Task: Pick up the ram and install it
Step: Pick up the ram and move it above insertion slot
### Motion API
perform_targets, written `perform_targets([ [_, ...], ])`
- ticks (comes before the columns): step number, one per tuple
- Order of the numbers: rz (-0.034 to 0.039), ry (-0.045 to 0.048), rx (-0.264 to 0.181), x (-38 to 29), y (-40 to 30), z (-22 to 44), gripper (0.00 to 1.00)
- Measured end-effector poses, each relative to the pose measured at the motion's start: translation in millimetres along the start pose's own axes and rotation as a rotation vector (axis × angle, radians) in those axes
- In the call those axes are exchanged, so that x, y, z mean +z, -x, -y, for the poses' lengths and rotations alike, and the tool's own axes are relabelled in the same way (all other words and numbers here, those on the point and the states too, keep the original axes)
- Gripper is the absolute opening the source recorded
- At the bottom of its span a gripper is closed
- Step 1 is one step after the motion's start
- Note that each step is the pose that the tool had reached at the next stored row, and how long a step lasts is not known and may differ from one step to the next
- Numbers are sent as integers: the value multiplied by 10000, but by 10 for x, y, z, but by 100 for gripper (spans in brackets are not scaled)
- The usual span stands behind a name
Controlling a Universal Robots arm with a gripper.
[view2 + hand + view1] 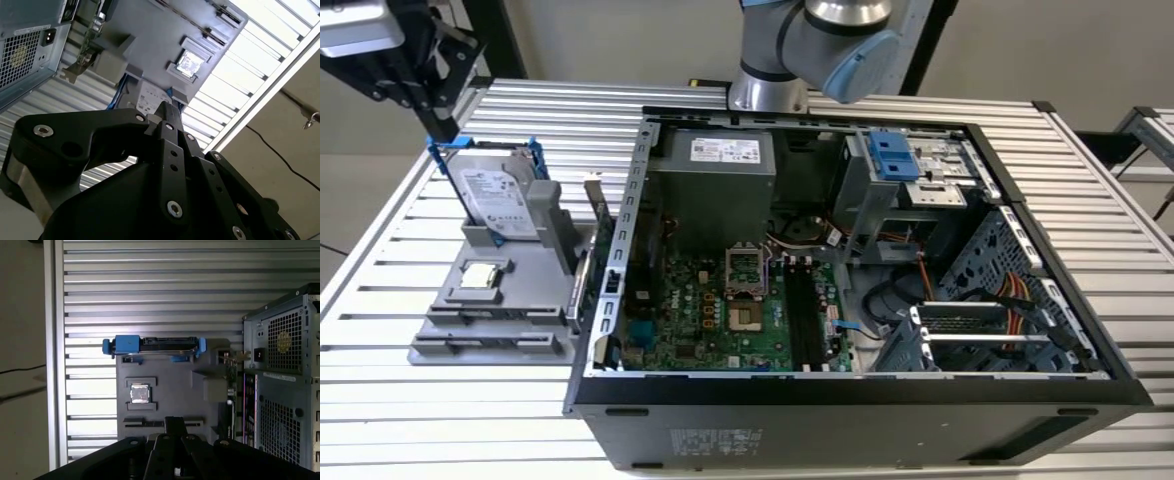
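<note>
The ram [233, 385] seems to be the thin strip standing on edge in the long slotted supports of the grey holder [165, 390], on the other side of the chip from the hard drive, seen edge-on. In the exterior view it is a narrow strip [579, 290]. My gripper [447, 135] hangs high at the exterior view's left, above the holder's far end and well clear of the ram. Its fingertips look pressed together with nothing between them in both wrist views [167, 107] [175, 421]. The black memory slots [802, 320] lie on the motherboard inside the open case [854, 395].
On the holder stand a silver hard drive in a blue frame [494, 195] and a small square silver chip [480, 277]. The case's tall walls and power supply [714, 190] stand at the holder's right. Slatted metal table [400, 400] all around.
</note>
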State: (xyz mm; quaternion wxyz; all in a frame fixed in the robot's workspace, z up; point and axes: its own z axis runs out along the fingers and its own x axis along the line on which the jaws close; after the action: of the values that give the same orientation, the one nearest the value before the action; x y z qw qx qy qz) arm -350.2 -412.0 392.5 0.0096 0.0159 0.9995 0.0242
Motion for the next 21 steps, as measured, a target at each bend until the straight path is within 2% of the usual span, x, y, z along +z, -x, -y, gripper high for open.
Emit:
perform_targets([
  [21,1,0,0,-6,-6,118,0],
])
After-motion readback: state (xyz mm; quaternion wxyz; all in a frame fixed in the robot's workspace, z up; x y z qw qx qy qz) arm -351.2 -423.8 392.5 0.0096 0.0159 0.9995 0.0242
